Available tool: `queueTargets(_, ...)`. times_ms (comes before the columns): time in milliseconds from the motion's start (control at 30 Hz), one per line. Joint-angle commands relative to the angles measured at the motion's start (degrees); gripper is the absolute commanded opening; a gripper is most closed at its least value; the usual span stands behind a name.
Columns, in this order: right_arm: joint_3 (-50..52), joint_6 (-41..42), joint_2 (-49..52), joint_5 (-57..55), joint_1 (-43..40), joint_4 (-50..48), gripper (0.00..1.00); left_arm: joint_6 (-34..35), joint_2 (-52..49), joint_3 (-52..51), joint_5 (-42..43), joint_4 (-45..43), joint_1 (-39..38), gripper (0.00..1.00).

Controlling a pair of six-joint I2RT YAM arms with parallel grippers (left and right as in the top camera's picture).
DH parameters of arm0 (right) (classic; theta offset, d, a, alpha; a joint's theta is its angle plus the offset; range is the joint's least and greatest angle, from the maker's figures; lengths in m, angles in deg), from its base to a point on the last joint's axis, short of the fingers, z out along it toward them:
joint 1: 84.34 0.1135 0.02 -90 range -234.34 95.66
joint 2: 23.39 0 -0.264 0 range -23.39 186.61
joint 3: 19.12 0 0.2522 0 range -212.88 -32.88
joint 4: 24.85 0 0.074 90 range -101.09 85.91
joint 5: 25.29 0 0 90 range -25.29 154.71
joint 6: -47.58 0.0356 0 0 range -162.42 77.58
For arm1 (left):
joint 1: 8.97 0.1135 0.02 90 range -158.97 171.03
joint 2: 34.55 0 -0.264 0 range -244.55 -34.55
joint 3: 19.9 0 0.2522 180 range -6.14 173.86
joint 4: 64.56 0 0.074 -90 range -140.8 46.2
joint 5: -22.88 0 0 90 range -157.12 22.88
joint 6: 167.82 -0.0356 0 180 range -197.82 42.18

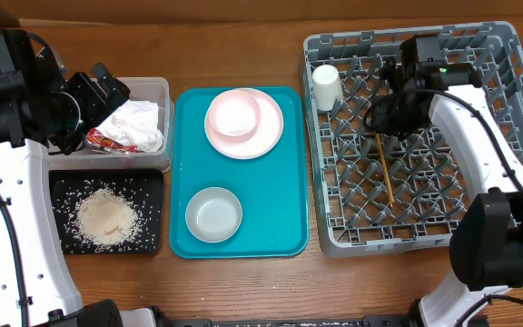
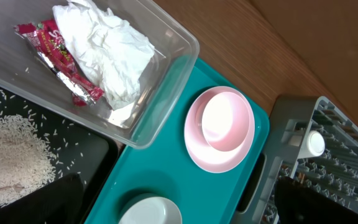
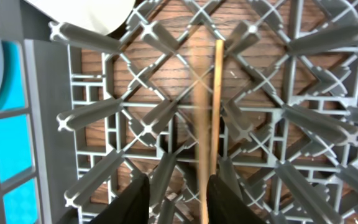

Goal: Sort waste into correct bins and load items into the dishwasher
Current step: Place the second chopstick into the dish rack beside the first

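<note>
The chopsticks (image 1: 386, 170) lie on the grid floor of the dishwasher rack (image 1: 507, 54). My right gripper (image 1: 384, 123) hovers over their far end. In the right wrist view its fingers stand apart (image 3: 179, 202) and the chopsticks (image 3: 217, 112) run close beside the right finger, one of them blurred. A white cup (image 1: 325, 86) stands in the rack's far left corner. The pink plate (image 1: 266, 136) carries a bowl (image 1: 234, 113), and a second bowl (image 1: 213, 214) sits nearer. My left gripper (image 1: 93, 100), wide open and empty (image 2: 179, 211), hangs above the clear tub (image 1: 157, 91).
The plate and both bowls rest on a teal tray (image 1: 280, 227) at the centre. The tub holds a white napkin (image 2: 107, 46) and a red wrapper (image 2: 58, 59). Rice (image 1: 105, 218) is heaped in the black tray (image 1: 62, 186) at the front left.
</note>
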Motion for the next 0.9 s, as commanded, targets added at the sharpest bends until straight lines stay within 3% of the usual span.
queueTargets(0, 0.2, 0.6, 0.1, 6.3, 0.3, 0.7, 0.32, 0.0, 0.9, 1.2, 0.4, -0.1, -0.1, 1.00)
queueTargets(167, 0.2, 3.9, 0.1, 21.7, 1.0, 6.9, 0.35, 0.0, 0.9, 1.2, 0.4, -0.1, -0.1, 1.00)
queueTargets(267, 0.2, 8.3, 0.1, 21.9, 2.2, 11.1, 0.35, 0.0, 0.9, 1.2, 0.4, -0.1, -0.1, 1.00)
queueTargets(433, 0.2, 8.6, 0.1, 22.0, 7.1, 17.2, 0.35, 0.0, 0.9, 1.2, 0.4, -0.1, -0.1, 1.00)
queueTargets(633, 0.2, 19.2, 0.1, 6.7, 15.7, 18.3, 0.38, 0.0, 0.9, 1.2, 0.4, -0.1, -0.1, 1.00)
queueTargets(867, 0.2, 26.3, 0.1, -1.2, 23.3, 20.4, 0.39, 0.0, 0.9, 1.2, 0.4, -0.1, -0.1, 1.00)
